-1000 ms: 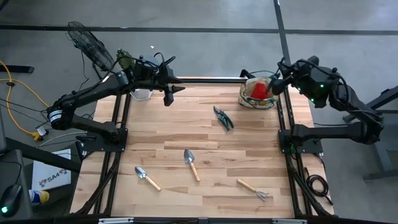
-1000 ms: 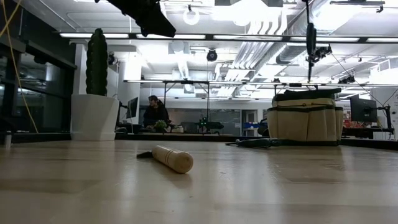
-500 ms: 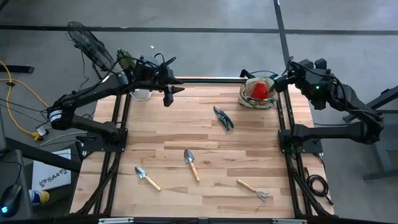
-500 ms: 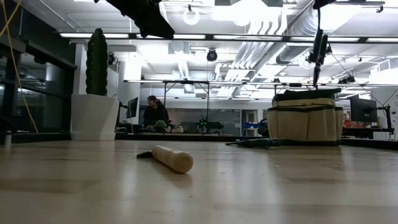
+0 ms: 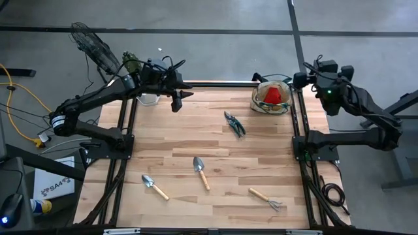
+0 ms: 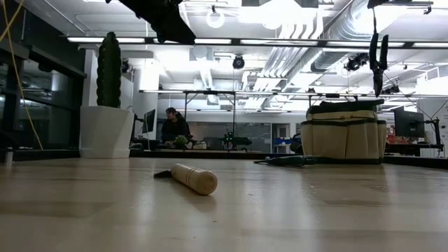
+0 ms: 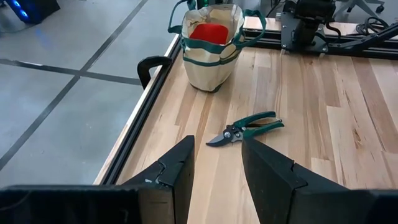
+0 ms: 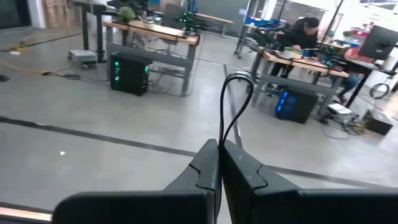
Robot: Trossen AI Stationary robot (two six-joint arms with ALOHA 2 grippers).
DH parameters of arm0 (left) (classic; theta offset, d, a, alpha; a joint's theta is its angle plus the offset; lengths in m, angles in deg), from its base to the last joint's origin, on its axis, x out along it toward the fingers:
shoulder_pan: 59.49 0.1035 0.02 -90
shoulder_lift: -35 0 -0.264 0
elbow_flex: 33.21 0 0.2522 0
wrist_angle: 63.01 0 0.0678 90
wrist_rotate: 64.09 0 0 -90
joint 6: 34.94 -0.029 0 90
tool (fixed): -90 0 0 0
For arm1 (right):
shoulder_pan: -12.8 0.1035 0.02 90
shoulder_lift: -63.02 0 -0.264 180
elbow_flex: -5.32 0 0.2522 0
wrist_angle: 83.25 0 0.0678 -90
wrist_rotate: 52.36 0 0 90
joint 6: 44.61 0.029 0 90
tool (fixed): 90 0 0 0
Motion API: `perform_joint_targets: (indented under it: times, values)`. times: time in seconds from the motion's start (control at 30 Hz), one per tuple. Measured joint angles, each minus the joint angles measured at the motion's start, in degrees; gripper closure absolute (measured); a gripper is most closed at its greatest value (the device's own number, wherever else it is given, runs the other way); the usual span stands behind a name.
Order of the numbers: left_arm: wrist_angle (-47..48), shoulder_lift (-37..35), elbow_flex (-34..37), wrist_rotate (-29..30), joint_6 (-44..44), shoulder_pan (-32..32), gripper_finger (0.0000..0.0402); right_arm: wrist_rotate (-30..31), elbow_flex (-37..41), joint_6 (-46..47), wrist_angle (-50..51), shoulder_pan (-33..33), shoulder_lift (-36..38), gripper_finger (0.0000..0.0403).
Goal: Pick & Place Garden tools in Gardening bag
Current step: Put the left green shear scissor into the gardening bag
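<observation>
Floor: grey concrete, dark seam lines crossing upper frame. Black fan at upper left; yellow cable at left edge. Ceiling: strip lights and exposed ducts. Workbenches with computers; a person seated at a desk, upper right.

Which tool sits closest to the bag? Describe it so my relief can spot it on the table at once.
Start at the tan bag with green trim in the table's far right corner. Coming toward the table's middle from it, the first tool is the pruner, lying flat on the wood. It alone has dark green handles and short metal blades; the two trowels and the rake have wooden handles.
</observation>
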Motion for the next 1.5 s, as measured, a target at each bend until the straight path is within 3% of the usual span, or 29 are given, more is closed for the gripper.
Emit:
perform_joint_targets:
  times: [0.27, 0.53, 0.77, 1.23, 1.5]
  values:
    - [0.78, 0.00, 0.00, 0.00, 0.02, -0.01, 0.0272, 3.57, 0.00, 3.82, 8.11, -0.23, -3.82, 0.0399]
    - [0.75, 0.00, 0.00, -0.02, 0.03, -0.01, 0.0272, 1.69, 0.00, 11.48, 16.87, -4.56, -6.88, 0.0399]
    - [0.75, 0.00, 0.00, -0.02, 0.04, -0.02, 0.0272, 1.02, 0.00, 11.40, 15.45, -5.95, -6.46, 0.0399]
    - [0.75, 0.00, 0.00, -0.04, 0.04, 0.00, 0.0272, 5.36, 0.00, 5.87, 7.54, -5.92, -2.26, 0.0399]
    - [0.75, 0.00, 0.00, -0.04, 0.04, -0.02, 0.0272, 2.65, 0.00, 2.90, 6.62, -5.92, -2.85, 0.0399]
